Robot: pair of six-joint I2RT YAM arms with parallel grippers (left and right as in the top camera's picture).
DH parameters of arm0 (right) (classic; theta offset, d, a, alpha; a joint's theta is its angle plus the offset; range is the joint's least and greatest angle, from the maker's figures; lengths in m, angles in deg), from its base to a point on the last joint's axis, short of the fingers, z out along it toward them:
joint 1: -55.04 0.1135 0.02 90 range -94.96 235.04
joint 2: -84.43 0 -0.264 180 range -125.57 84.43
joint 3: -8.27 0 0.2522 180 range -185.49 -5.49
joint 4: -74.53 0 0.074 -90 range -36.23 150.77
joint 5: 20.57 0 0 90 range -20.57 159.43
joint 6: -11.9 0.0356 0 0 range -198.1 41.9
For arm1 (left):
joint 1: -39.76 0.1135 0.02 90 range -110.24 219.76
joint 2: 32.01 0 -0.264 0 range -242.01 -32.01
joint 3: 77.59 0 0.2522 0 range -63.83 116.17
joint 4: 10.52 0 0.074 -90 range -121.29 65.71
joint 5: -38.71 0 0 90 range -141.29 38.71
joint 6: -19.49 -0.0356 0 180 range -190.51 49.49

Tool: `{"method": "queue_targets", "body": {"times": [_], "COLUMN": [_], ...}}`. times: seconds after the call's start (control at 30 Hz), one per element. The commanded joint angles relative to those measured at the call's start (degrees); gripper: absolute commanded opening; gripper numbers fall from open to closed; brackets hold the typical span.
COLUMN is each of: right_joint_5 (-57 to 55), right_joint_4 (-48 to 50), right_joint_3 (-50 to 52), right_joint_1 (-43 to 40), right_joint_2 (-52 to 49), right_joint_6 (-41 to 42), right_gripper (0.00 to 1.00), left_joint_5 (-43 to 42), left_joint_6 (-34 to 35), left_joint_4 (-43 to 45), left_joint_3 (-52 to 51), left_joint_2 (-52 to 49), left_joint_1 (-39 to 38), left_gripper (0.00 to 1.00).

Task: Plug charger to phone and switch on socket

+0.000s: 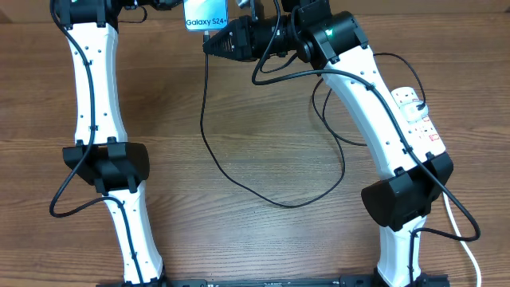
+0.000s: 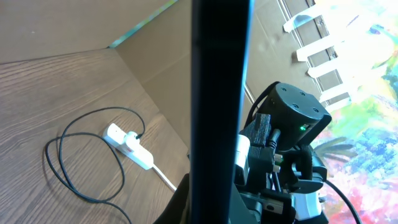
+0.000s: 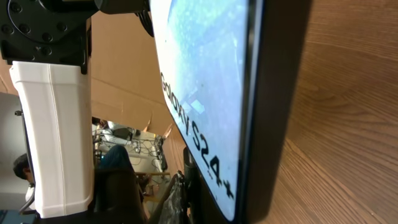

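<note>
phone: the phone [image 1: 205,17] is at the far edge of the counter [image 1: 263,119], about mid-width. I read it as lifted off the wood. Only the end with the Galaxy print shows from overhead.
left claw: the left claw [image 1: 177,5] is pressed together. My left wrist cam shows the phone [image 2: 221,93] edge-on straight down the middle of view, so I judge it pinches the phone.
right claw: the right claw [image 1: 211,44] is pressed together and sits just beside the phone's printed short end, pointing left across it. The charger [image 1: 201,119] runs right up to its tip, so I take it as pinching the cable's free end. The connector itself is just visible.
key relation: the phone's long axis runs away toward the far edge, with the printed short end facing the right claw. The right arm is nearer that end, and its wrist cam is partly filled by the screen [image 3: 205,93].
next move: I'd push the tip along the long axis into that short end. I can't see the port, so alignment is a guess.
charger slack: it loops loosely across mid-counter toward the right edge.
socket: the socket [image 1: 414,112] lies along the right edge, partly behind the right arm, well apart from both claws. It's also visible on the left wrist cam [image 2: 127,144]. I can't read the switch state.
risk: the tip could skid off the phone's edge.
</note>
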Motion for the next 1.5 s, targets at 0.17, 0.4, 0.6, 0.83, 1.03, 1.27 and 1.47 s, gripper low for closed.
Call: {"method": "queue_targets", "body": {"times": [0.17,0.4,0.6,0.83,1.03,1.27,1.47], "right_joint_5": [-1.68,-1.62,-1.66,-1.73,-7.28,-12.94,-23.80], "right_joint_4": [0.55,2.89,2.89,2.45,-1.29,-7.52,-16.83], "right_joint_3": [-1.27,-1.27,-1.27,-1.27,-1.27,-1.27,-1.27], "right_joint_1": [0.02,0.02,0.02,-0.90,-0.98,-0.98,-0.83], "right_joint_2": [1.55,1.55,1.55,1.55,1.55,1.55,1.55], "right_joint_6": [0.55,2.01,2.01,2.01,1.95,1.92,1.33], "right_gripper": [0.04,0.04,0.04,0.04,0.04,0.04,0.04], "left_joint_5": [-1.99,-1.99,-1.99,-1.99,-1.11,11.96,36.04], "left_joint_6": [0.37,0.35,0.31,0.33,0.42,2.19,2.10], "left_joint_4": [0.44,0.44,0.46,0.63,0.61,0.00,-10.56], "left_joint_3": [1.27,1.27,1.27,1.27,1.27,1.27,1.27], "left_joint_2": [1.90,1.90,1.90,1.90,1.90,1.90,1.90], "left_joint_1": [0.11,0.11,0.11,0.11,0.11,0.13,0.11], "left_gripper": [0.04,0.04,0.04,0.04,0.04,0.04,0.04]}}
